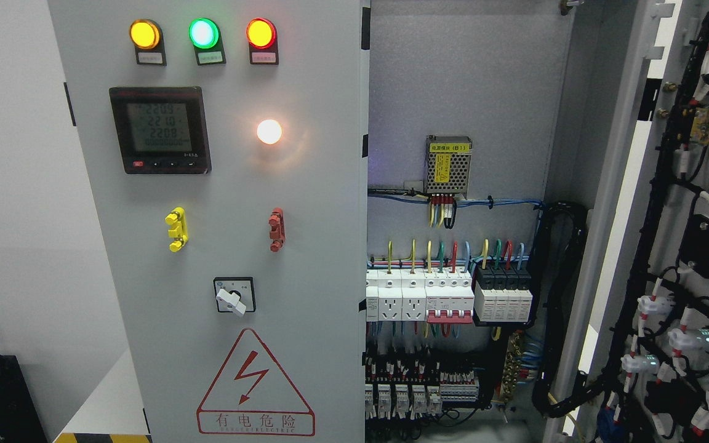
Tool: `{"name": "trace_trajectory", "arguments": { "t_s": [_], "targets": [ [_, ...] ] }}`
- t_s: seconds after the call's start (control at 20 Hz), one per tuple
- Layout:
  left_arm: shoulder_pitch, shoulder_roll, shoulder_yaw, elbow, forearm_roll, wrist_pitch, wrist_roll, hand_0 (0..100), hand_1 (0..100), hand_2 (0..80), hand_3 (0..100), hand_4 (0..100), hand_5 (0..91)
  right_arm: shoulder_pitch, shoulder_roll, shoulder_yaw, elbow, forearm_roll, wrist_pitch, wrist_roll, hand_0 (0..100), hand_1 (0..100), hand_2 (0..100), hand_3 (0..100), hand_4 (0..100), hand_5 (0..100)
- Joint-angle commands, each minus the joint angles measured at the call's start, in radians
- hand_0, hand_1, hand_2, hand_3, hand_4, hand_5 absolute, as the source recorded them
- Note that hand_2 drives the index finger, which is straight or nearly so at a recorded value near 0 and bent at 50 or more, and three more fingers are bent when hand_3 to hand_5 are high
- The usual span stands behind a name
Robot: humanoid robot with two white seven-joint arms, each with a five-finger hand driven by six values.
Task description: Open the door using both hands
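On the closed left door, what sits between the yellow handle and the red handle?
Nothing: in the head view the grey panel of the left door is bare between the yellow handle and the red handle.

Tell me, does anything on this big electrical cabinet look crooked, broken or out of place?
Nothing looks damaged. The right door stands swung wide open, baring the breakers and wiring inside, while the left door is shut. The rotary switch on it sits turned at a slant, which may just be its setting. No robot hands show.
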Motion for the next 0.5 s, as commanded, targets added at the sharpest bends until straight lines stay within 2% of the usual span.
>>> {"name": "trace_trajectory", "arguments": {
  "t_s": [0.0,0.2,0.45],
  "targets": [
    [0.001,0.000,0.000,0.000,0.000,-0.002,0.000,0,0,0.0,0,0,0.0,-0.123,0.039,-0.002,0.027,-0.034,0.056,0.000,39,0,0,0,0,0],
    [0.000,0.000,0.000,0.000,0.000,-0.001,0.000,0,0,0.0,0,0,0.0,-0.192,0.059,-0.008,0.038,-0.035,0.151,-0.002,39,0,0,0,0,0],
    [0.000,0.000,0.000,0.000,0.000,-0.001,0.000,0,0,0.0,0,0,0.0,-0.260,0.074,-0.013,0.069,-0.035,0.208,0.000,39,0,0,0,0,0]
  ]
}}
